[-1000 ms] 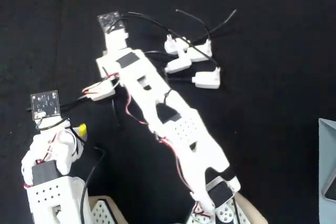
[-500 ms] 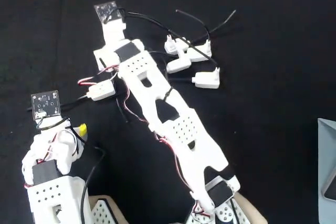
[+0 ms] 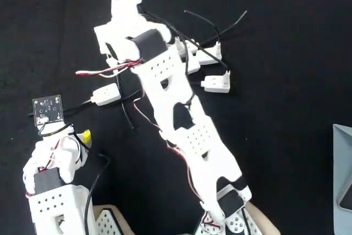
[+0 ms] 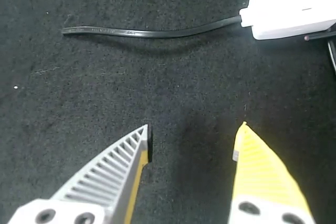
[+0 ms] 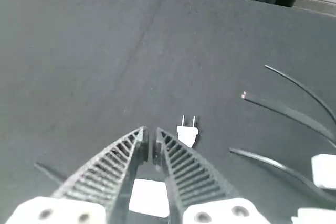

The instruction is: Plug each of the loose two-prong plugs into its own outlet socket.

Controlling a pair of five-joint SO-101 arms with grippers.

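Black cloth covers the worktop (image 3: 286,108), and the left jaws hang wide open over it with nothing between them, while a white outlet socket (image 4: 289,9) with a black cord (image 4: 157,33) lies flat well ahead of them, off to the yellow jaw's side. The right jaws are pressed almost shut, with only a thin crack between them and nothing held, and a small white two-prong plug (image 5: 187,132) lies just past their tips with its two prongs pointing away from them.
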